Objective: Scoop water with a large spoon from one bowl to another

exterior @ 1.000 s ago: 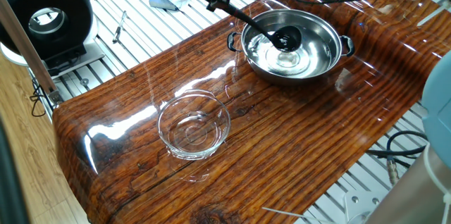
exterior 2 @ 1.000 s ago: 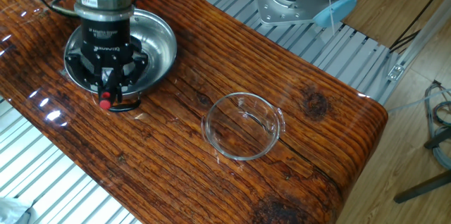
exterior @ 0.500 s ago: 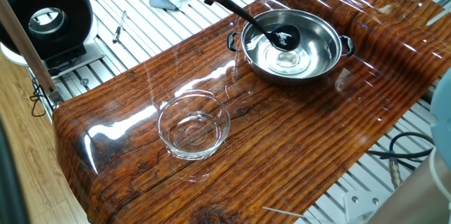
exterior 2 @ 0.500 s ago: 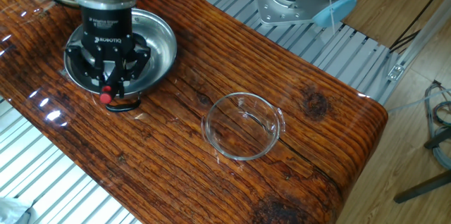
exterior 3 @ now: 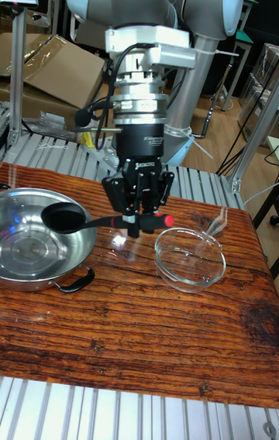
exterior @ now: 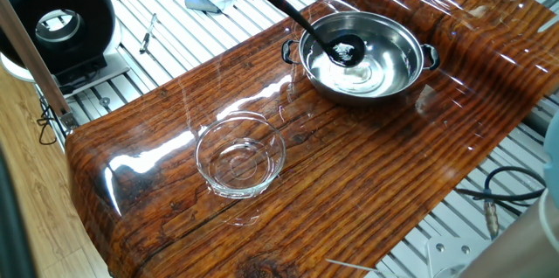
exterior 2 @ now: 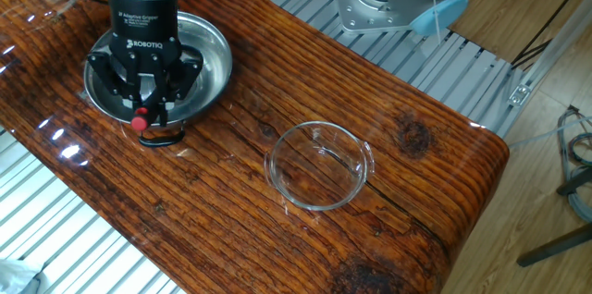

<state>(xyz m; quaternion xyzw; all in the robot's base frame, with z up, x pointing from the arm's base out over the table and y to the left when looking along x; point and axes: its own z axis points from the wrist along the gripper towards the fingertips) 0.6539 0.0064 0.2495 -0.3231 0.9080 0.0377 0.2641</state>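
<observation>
- The jaws [exterior 3: 138, 217] are clamped on the red-tipped end of the large spoon [exterior 3: 77, 218], whose handle runs roughly level toward 9 o'clock in the tall fixed view.
- The scoop [exterior: 346, 49] hangs above the rim of the steel bowl [exterior: 403, 75], above the water [exterior: 362, 72]; glints in it suggest a load, though how full it is I cannot tell.
- The step in hand looks like lifting the filled scoop clear and carrying it across.
- To do this well, carry the scoop across clear of the steel rim, keeping the handle level so nothing tips out.
- The glass bowl [exterior: 240, 157] sits well apart from the steel one, toward 7 o'clock in one fixed view, with bare wooden surface [exterior: 367, 164] between them.
- Travel slowly and without jerks; the scoop is small and deep, but sloshing would wet the glossy wood.
- Centre the scoop over the glass bowl before rolling the wrist, and pour from low down to limit splashing.
- The glass bowl looks empty, so this is likely an early transfer.
</observation>
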